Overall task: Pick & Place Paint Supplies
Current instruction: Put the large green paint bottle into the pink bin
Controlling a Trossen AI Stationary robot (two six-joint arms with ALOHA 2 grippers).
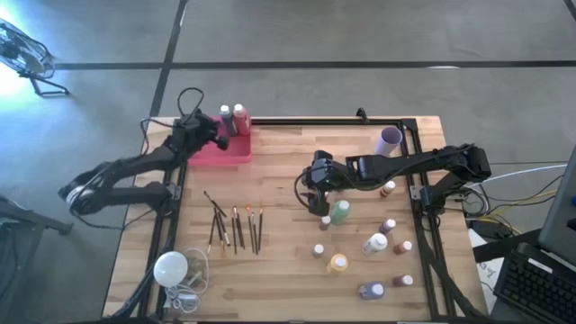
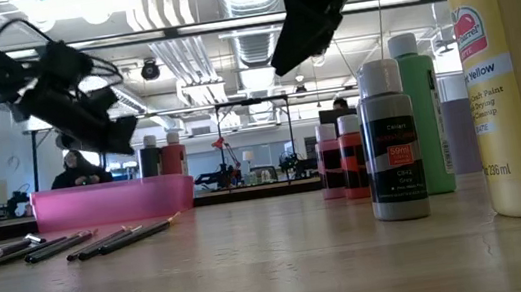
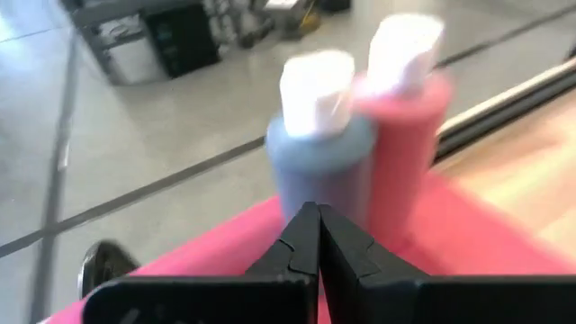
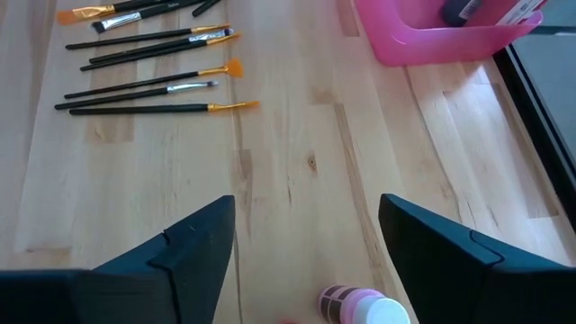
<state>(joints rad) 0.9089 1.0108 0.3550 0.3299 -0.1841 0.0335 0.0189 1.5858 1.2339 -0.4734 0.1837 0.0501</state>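
Observation:
A pink tray (image 1: 225, 151) sits at the table's far left and holds two white-capped bottles, a grey-blue one (image 3: 319, 162) and a red one (image 3: 405, 135), both standing upright. My left gripper (image 3: 317, 216) is shut and hovers over the tray just in front of them (image 1: 219, 139). My right gripper (image 4: 306, 243) is open above the table's middle (image 1: 312, 189). A small pinkish bottle with a white cap (image 4: 360, 308) stands below, between its fingers and untouched. Several dark paintbrushes (image 1: 234, 227) lie flat on the table to the left. The green bottle (image 1: 340, 211) stands near the right gripper.
More bottles stand on the table's right part: a white one (image 1: 375, 243), a yellow one (image 1: 338, 263), a purple one (image 1: 371, 291) and several tiny ones. A lilac cup (image 1: 390, 139) stands at the far right. A white bulb with its cord (image 1: 170, 266) lies at the near left.

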